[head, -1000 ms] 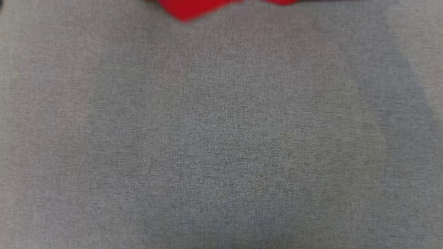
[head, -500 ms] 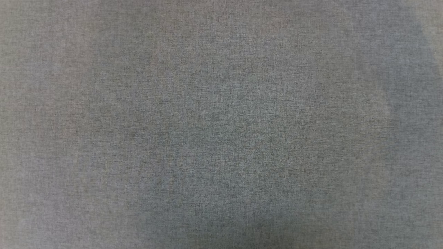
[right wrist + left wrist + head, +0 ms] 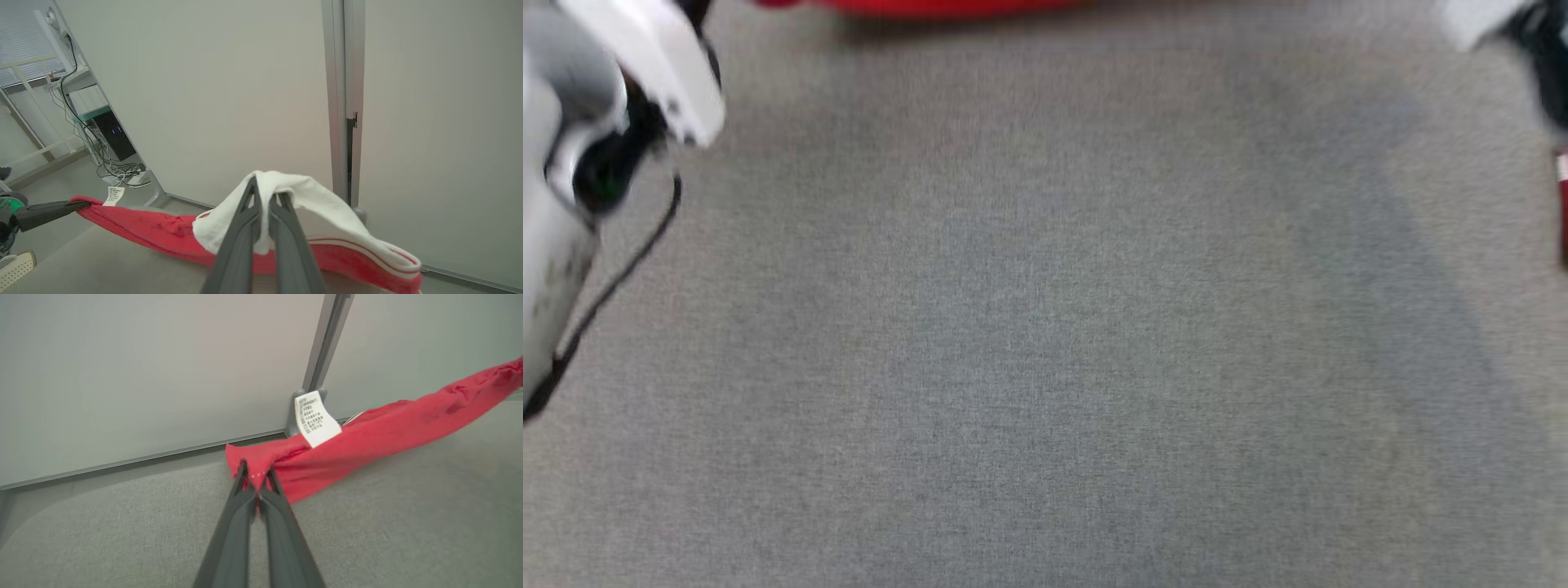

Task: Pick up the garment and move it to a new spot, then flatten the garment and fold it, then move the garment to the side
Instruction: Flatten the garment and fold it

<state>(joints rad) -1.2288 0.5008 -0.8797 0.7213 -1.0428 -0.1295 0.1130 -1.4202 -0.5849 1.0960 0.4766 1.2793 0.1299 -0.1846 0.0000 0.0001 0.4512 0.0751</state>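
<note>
the red jersey garment (image 3: 367, 445) with white sleeves is being held stretched between both grippers, close to a grey woven fabric surface (image 3: 122, 531) and just in front of pale wall panels (image 3: 143, 375); whether its lower edge is touching the surface cannot be told; the two long dark fingers of the left gripper (image 3: 255, 475) are being pressed nearly together on a red corner of the cloth, a small fold being pinched between the tips; a small white printed tag (image 3: 316, 418) is being shown sticking up from the red edge just beyond that grip, in front of a grey metal post (image 3: 322, 347); from there the cloth is being drawn out as a sagging red band; the fingers of the right gripper (image 3: 265, 192) are being clamped narrowly on a white sleeve (image 3: 318, 200), which is being draped over their tips; red-white striped trim (image 3: 367, 247) is being seen along the sleeve's lower edge; in the head view a thin red strip of the garment is being shown at the top edge, and a pale forearm (image 3: 605, 98) at the upper left.
</note>
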